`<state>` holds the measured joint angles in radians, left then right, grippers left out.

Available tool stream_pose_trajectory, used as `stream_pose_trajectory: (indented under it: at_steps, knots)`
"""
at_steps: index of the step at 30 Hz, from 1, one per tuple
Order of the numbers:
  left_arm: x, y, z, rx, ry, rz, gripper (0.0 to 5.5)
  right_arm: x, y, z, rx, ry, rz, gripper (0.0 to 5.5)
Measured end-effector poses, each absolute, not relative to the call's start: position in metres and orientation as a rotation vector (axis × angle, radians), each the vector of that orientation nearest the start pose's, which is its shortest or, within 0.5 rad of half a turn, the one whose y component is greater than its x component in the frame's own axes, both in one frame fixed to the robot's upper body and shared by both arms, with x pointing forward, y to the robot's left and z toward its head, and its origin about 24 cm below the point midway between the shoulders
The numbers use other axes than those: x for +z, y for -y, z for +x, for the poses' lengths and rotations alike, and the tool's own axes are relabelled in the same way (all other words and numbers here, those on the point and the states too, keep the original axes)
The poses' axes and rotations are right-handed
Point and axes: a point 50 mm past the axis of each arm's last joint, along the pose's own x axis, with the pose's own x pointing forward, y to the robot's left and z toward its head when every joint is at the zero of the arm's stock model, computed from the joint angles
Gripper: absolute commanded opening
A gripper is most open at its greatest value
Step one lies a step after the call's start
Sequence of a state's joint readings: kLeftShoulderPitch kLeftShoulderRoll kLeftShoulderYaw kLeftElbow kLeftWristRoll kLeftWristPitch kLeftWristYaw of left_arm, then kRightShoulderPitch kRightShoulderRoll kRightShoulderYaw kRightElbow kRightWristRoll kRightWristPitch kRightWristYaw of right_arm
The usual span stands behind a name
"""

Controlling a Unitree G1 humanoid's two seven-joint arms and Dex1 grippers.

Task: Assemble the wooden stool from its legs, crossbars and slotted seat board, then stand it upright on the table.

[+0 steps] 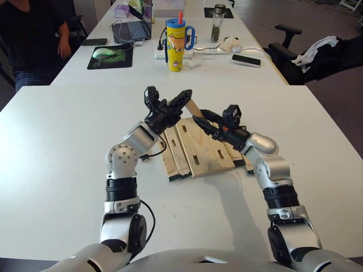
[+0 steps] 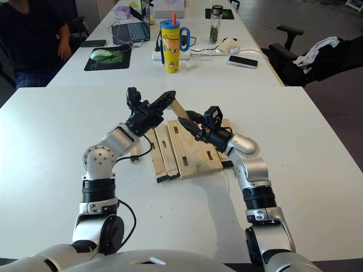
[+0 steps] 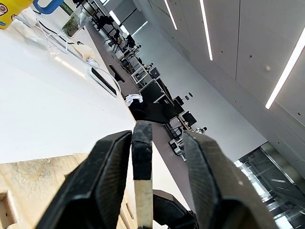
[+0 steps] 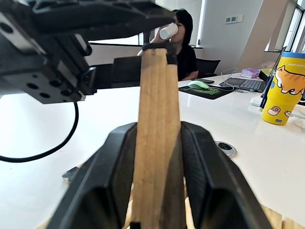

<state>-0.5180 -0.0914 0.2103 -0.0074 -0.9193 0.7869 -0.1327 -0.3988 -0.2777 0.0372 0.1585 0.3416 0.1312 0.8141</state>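
The slotted seat board lies flat at the table's middle, with several wooden bars beside its left edge. My right gripper hovers over the board's far end, shut on a wooden leg that slants up and away from me. The leg's black-capped top end sits between the fingers of my left gripper, which is open. The cap rests near one finger, with a gap to the other. The leg shows between the two grippers.
A second table behind holds a yellow cup, a laptop, a phone and a bottle. A person sits at its far left. An office chair stands at the right. White tabletop surrounds the parts.
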Motion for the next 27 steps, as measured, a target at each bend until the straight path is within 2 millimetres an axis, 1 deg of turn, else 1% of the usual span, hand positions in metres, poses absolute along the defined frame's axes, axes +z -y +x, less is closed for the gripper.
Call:
stream_pose_trajectory:
  at_steps: [6, 13, 14, 17, 18, 20, 23, 25, 26, 27]
  knots:
    - [0.145, -0.078, 0.314, -0.694, -0.183, -0.889, 0.51, 0.111, 0.137, 0.307, 0.928, 0.102, 0.008, 1.31]
    - [0.144, -0.079, 0.315, -0.676, -0.180, -0.836, 0.43, 0.111, 0.138, 0.307, 0.928, 0.100, 0.005, 1.31]
    - [0.143, -0.079, 0.315, -0.673, -0.179, -0.818, 0.42, 0.110, 0.138, 0.307, 0.925, 0.094, 0.003, 1.67]
    - [0.139, -0.081, 0.317, -0.630, -0.174, -0.758, 0.41, 0.105, 0.139, 0.307, 0.929, 0.037, 0.019, 2.00]
    - [0.137, -0.085, 0.317, -0.598, -0.171, -0.749, 0.41, 0.103, 0.139, 0.307, 0.931, 0.016, 0.017, 2.19]
    - [0.132, -0.094, 0.317, -0.523, -0.154, -0.751, 0.41, 0.099, 0.141, 0.307, 0.929, -0.020, -0.008, 2.26]
    - [0.127, -0.111, 0.305, -0.389, -0.112, -0.779, 0.41, 0.086, 0.156, 0.307, 0.876, -0.092, -0.024, 2.26]
    - [0.126, -0.115, 0.296, -0.340, -0.102, -0.802, 0.41, 0.080, 0.165, 0.308, 0.829, -0.120, -0.026, 2.26]
    - [0.127, -0.117, 0.292, -0.313, -0.104, -0.808, 0.41, 0.078, 0.173, 0.310, 0.781, -0.125, -0.014, 2.26]
    - [0.133, -0.122, 0.289, -0.289, -0.075, -0.810, 0.41, 0.077, 0.181, 0.311, 0.741, -0.125, -0.009, 2.26]
